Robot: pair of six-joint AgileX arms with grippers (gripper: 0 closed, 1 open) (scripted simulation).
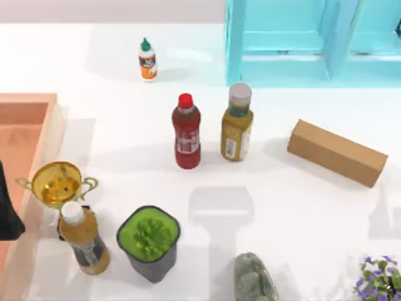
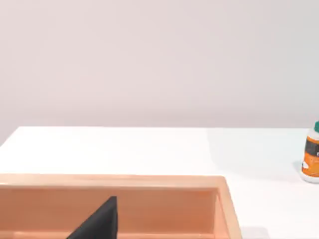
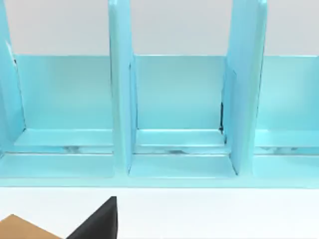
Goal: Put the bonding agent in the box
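No text, brand, number or sign is legible: the printing on the orange label of the bonding agent (image 1: 148, 61), the red bottle (image 1: 187, 132) and the yellow bottle (image 1: 237, 123) is too small to read.

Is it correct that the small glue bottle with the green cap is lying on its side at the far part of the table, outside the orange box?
Not quite: in the top view the glue bottle stands upright, not on its side. It is indeed at the far part of the table, outside the orange box.
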